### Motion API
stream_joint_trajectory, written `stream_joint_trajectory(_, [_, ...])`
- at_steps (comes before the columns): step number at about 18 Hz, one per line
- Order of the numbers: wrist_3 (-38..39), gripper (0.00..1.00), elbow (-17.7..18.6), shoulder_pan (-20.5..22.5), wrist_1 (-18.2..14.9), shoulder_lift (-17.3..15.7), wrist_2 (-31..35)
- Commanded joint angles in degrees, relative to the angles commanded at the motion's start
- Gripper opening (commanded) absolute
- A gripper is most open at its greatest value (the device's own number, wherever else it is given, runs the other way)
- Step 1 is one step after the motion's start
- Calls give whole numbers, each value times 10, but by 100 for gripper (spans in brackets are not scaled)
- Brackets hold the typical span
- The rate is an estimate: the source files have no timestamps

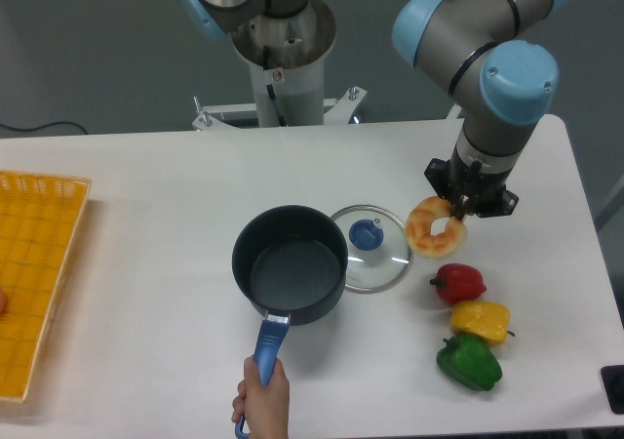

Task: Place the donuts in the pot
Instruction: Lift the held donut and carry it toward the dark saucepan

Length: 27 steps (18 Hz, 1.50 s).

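The golden-orange donut (436,227) with cream patches hangs tilted well above the table, right of the glass lid. My gripper (461,205) is shut on the donut's upper right rim, its fingers mostly hidden under the black wrist. The dark pot (291,263) with a blue handle (267,345) stands left of the lid, open and holding nothing, about a pot's width from the donut.
A glass lid with a blue knob (369,247) lies between pot and donut. Red (460,282), yellow (481,319) and green (469,361) peppers lie below the donut. A hand (261,400) grips the pot handle. A yellow basket (34,273) sits at the left edge.
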State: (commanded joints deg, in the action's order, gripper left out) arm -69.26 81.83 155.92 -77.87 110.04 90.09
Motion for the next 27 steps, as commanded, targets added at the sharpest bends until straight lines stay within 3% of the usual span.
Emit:
stream_joint_trajectory(4, [3,10,1,-1,-14,-9,-2])
stream_joint_trajectory(15, [54,10,15,-21,-83,-73,-47])
stream_joint_trajectory(27, [185,10,11,-105,-72,-73,-48])
